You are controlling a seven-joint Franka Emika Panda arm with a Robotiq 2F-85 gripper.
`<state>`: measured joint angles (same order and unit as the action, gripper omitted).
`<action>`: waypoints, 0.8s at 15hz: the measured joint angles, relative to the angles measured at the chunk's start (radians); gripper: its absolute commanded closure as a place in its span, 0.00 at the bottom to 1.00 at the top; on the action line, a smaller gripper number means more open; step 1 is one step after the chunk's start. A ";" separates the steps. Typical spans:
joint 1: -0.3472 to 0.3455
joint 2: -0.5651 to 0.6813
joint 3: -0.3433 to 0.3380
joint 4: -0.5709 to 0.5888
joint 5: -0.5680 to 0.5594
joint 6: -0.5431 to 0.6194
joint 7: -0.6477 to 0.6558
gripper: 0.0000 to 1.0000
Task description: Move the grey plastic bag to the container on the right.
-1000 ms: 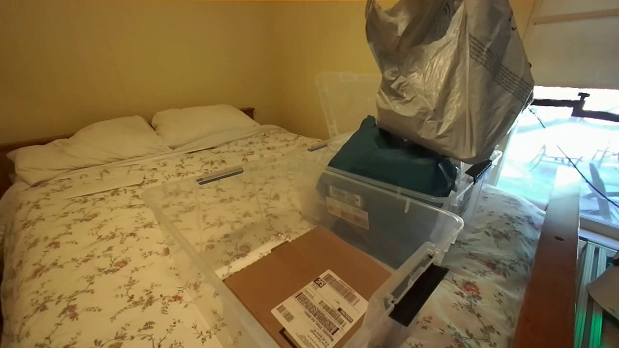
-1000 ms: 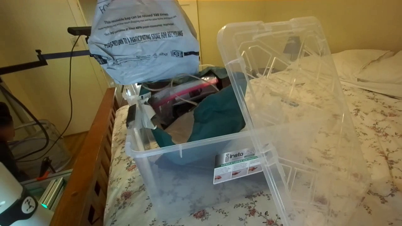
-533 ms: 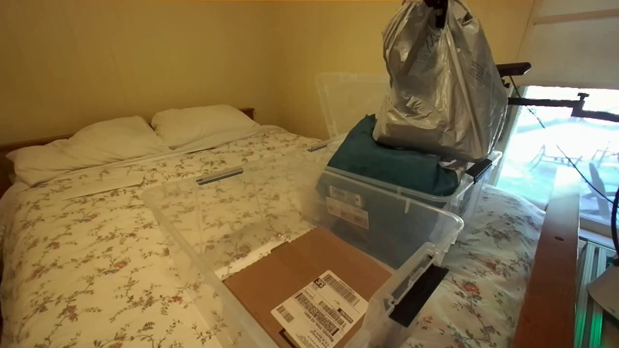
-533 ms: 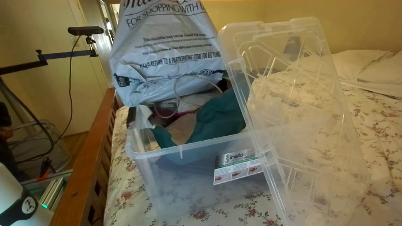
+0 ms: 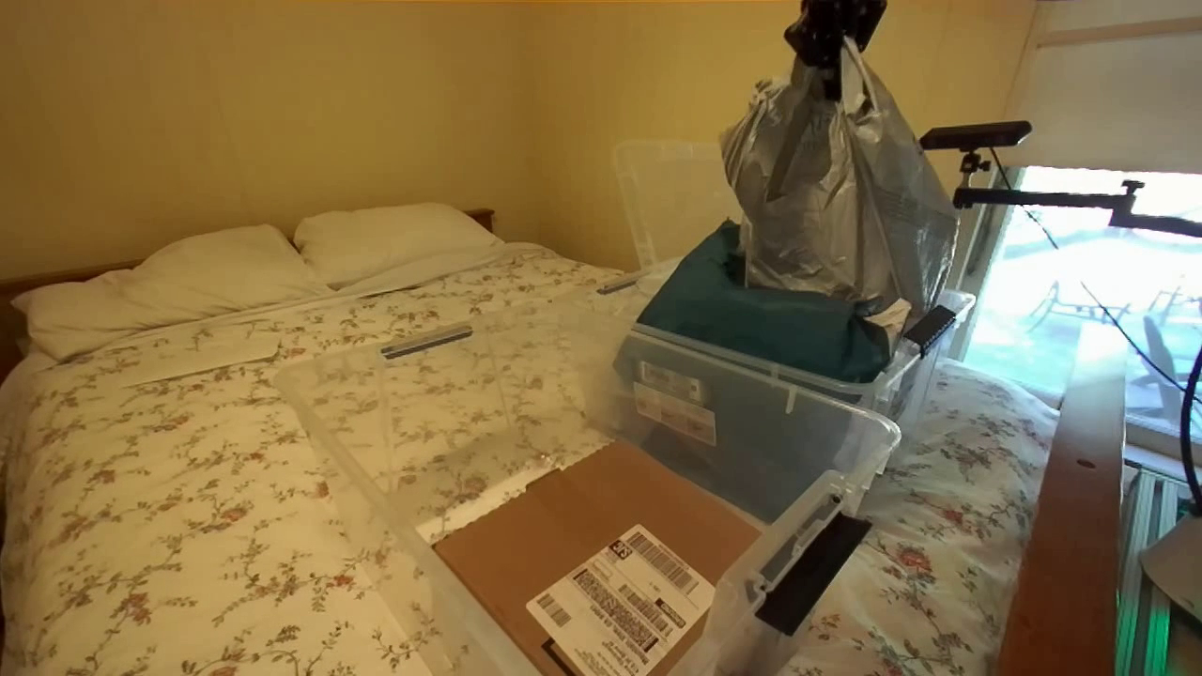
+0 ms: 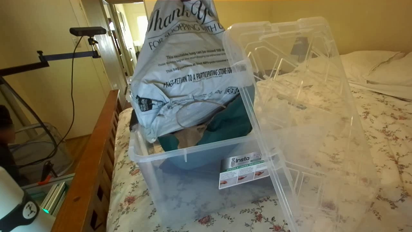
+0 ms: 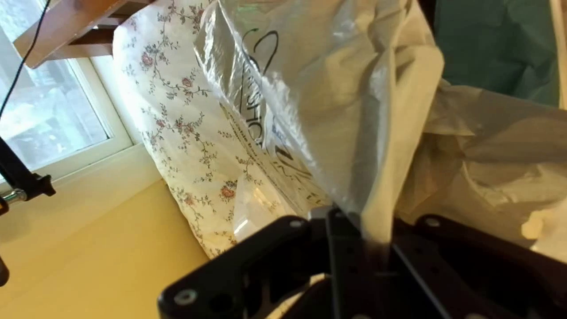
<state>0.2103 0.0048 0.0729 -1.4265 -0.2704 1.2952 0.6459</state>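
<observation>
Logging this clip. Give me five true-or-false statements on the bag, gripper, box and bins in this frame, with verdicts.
1. The gripper is closed on the grey plastic bag. True.
2. The grey plastic bag lies flat on the bedspread. False: the gripper holds it upright over a clear plastic bin.
3. That clear plastic bin holds a dark teal fabric bundle. True.
4. That bin is closed. False: it is open, with a clear plastic lid tilted up beside it.
5. The cardboard box with a white shipping label lies in a separate clear bin. True.
</observation>
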 measured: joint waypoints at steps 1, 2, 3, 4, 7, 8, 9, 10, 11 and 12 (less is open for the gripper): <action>0.000 0.008 0.008 -0.018 0.000 0.000 0.000 1.00; -0.002 0.017 0.015 -0.033 0.003 0.000 0.000 1.00; -0.003 0.026 0.019 -0.047 0.004 0.000 0.000 1.00; -0.007 0.035 0.019 -0.060 0.013 0.000 -0.002 1.00; -0.033 0.056 0.016 -0.108 0.056 0.001 -0.011 1.00; -0.044 0.058 0.014 -0.133 0.071 0.002 -0.021 1.00; -0.054 0.058 0.012 -0.161 0.090 0.003 -0.031 1.00; -0.063 0.058 0.011 -0.191 0.107 0.003 -0.041 1.00; -0.069 0.059 0.010 -0.222 0.119 0.003 -0.056 1.00; -0.074 0.059 0.009 -0.255 0.124 0.002 -0.072 1.00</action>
<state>0.1364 0.0640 0.0823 -1.6816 -0.1463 1.2974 0.5742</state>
